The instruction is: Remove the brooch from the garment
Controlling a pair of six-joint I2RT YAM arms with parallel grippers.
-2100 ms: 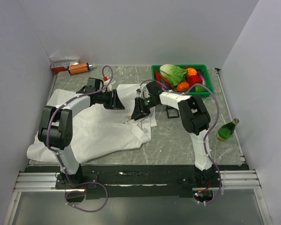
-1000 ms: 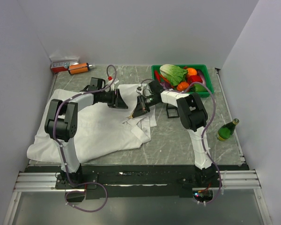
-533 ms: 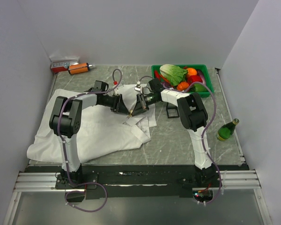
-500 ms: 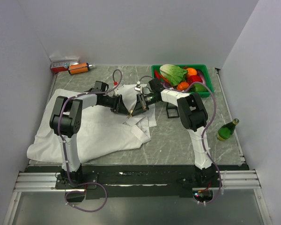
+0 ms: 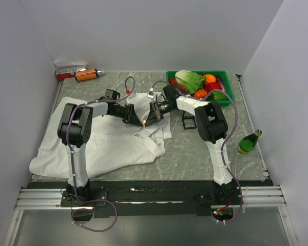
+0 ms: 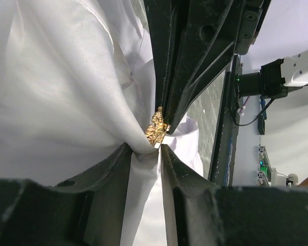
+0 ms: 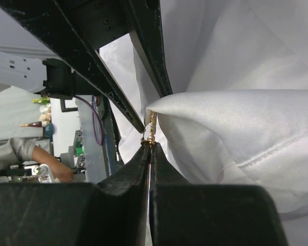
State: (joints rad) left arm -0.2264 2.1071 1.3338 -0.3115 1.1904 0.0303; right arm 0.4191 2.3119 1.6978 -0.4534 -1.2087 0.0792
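Note:
The white shirt (image 5: 102,143) lies spread on the table, with a fold raised between the two grippers. The tiny gold brooch (image 5: 143,123) sits at the tip of that fold and shows clearly in the left wrist view (image 6: 156,128) and edge-on in the right wrist view (image 7: 152,130). My left gripper (image 6: 146,148) is closing on the shirt fabric just behind the brooch (image 5: 138,120). My right gripper (image 7: 150,146) is shut on the brooch's edge, opposite the left (image 5: 148,121).
A green basket (image 5: 223,75) of vegetables stands at the back right. A green bottle (image 5: 248,142) lies near the right edge. An orange object (image 5: 86,75) and a small box (image 5: 69,70) sit at the back left. A small black frame (image 5: 188,123) lies right of the shirt.
My left gripper has moved slightly to the right to meet the right gripper. The fold with the brooch has been drawn up between them.

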